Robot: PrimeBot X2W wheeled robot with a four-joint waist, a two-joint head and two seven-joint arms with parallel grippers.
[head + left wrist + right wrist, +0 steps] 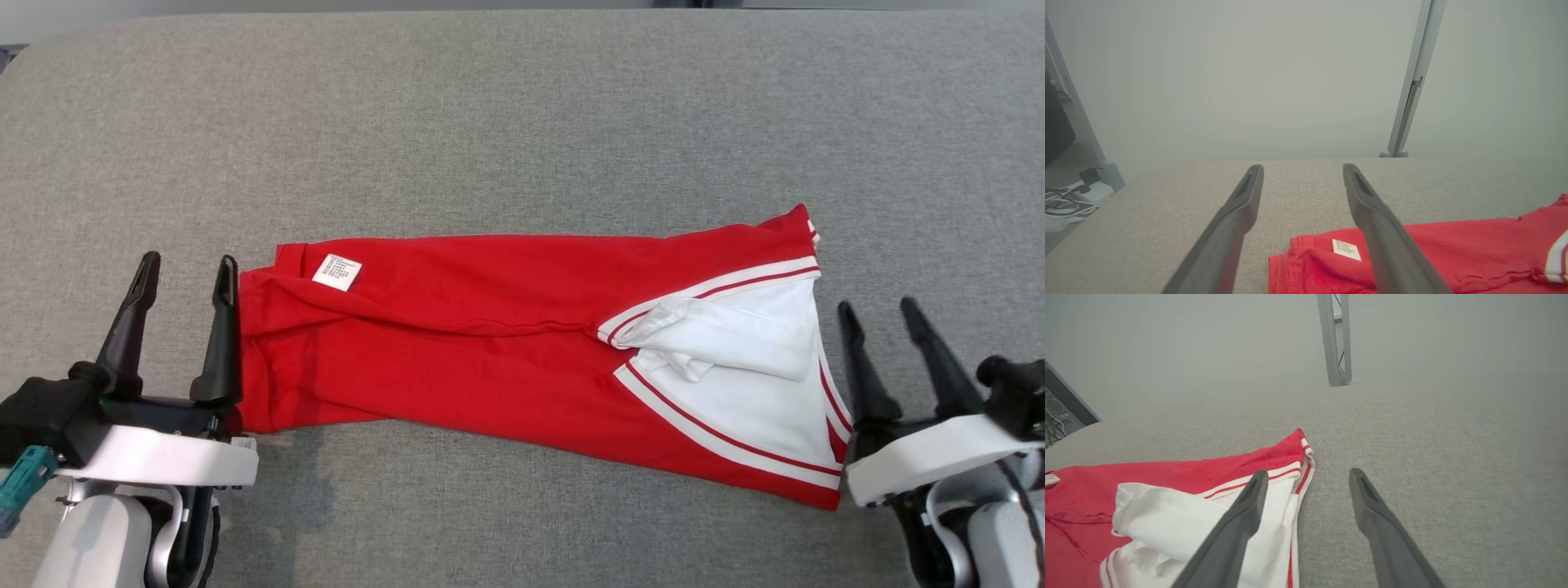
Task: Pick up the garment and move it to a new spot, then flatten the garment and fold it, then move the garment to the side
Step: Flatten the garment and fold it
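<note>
With my left gripper [189, 261] and right gripper [877, 305] open and empty at the ends of the folded red-and-white cloth garment [490, 327] on the grey fabric-covered table [522, 122], I feared a shallow pinch would lift only one layer and undo the fold.

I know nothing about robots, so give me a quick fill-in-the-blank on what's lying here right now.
The garment is mostly ____. Its white label lies at the end nearest the robot's ____ jaws. Both pairs of jaws stand ____. The table beneath is ____.
Missing words: red; left; open; grey.
</note>
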